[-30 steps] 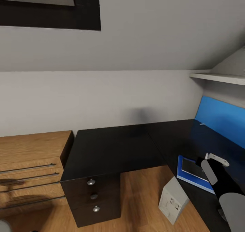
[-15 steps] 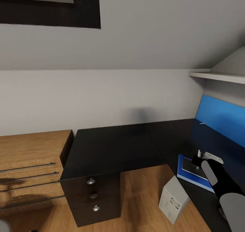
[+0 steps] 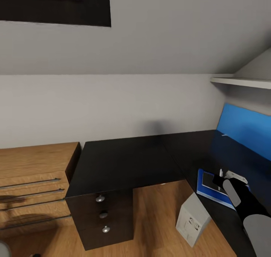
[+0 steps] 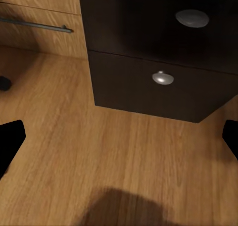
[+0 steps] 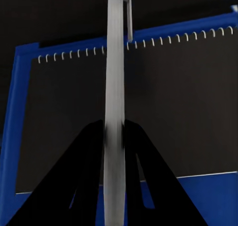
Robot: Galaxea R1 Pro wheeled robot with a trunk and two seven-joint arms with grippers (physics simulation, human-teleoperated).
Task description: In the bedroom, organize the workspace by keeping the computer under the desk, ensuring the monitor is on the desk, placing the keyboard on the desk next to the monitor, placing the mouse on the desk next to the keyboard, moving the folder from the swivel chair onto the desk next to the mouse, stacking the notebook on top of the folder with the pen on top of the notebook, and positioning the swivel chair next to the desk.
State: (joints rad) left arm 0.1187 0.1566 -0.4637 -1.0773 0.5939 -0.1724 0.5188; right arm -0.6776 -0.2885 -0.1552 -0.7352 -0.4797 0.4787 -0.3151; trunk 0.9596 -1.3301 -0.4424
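- The right gripper is clamped on the pen, a slim silver-grey stick that runs straight out between the two black fingers.
- In the right wrist view the pen hangs directly over the notebook, and its long axis crosses the notebook's spiral-bound edge roughly at right angles. Whether the pen is touching the cover cannot be told.
- The notebook looks dark and flat, with a row of small white binding loops along one edge (the cover reads nearly black in this close view, greyer from the head camera).
- It lies squarely on the folder, whose bright blue border shows around it on at least three sides.
- In the head view the folder and notebook sit on the right wing of the desk, near its front edge, with the right gripper just above them.
- The right arm is clearly the nearer one; the likely move is simply lowering and letting go.
- The left gripper is spread wide, holding nothing, down by the wooden floor facing the desk's black drawers.
- The computer, a light grey tower, stands tilted on the floor in the crook of the desk.
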